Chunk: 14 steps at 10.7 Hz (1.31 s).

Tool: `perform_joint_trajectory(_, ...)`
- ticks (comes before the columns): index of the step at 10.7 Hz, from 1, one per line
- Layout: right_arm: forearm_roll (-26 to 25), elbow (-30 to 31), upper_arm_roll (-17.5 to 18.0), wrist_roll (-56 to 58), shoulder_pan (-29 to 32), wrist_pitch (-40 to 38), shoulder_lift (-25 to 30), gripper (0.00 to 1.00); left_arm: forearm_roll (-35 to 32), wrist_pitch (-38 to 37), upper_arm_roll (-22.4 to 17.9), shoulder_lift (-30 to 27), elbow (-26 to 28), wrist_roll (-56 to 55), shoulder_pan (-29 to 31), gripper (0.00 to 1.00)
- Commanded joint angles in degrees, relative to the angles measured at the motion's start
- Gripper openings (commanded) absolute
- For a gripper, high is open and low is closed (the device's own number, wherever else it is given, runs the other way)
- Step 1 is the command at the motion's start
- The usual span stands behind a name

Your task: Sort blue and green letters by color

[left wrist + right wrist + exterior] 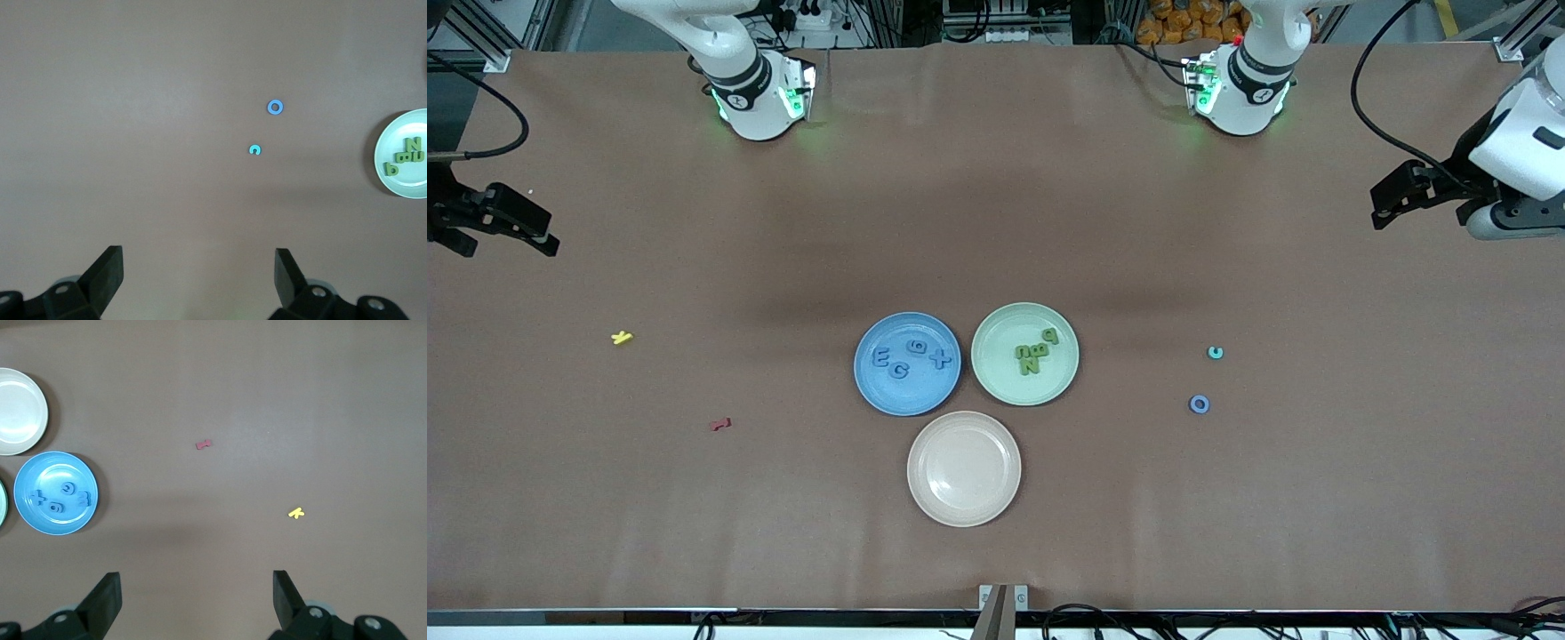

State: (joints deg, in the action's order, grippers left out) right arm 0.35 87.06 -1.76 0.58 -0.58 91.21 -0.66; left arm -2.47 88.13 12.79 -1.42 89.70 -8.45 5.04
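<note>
Several blue letters [898, 371] lie in the blue plate [876, 391]. Several green letters [1033, 356] lie in the green plate [996, 373] beside it. The right wrist view shows the blue plate [37, 473] with its letters [61, 500]. The left wrist view shows the green plate [393, 137] with its letters [405, 155]. My left gripper [1414, 213] is open and empty over bare table at the left arm's end [199, 273]. My right gripper [509, 249] is open and empty at the right arm's end [197, 597].
An empty beige plate [964, 507] sits nearer the front camera than the two plates. A blue ring [1200, 404] and a teal C [1215, 352] lie toward the left arm's end. A yellow letter [622, 337] and a dark red letter [720, 424] lie toward the right arm's end.
</note>
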Motion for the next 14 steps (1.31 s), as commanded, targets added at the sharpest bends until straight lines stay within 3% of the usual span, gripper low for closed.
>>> perform_joint_trajectory(1,-0.1,-1.1,0.3,-1.2,0.4,-1.3,-0.3,1.00,1.4,-0.8,0.7,-0.2,-0.1,1.3,-0.3,1.00)
perform_joint_trajectory(14,-0.1,-0.7,0.3,-0.9,1.0,-1.0,-0.9,1.00,1.4,0.0,0.2,0.4,-0.1,1.9,0.7,1.00)
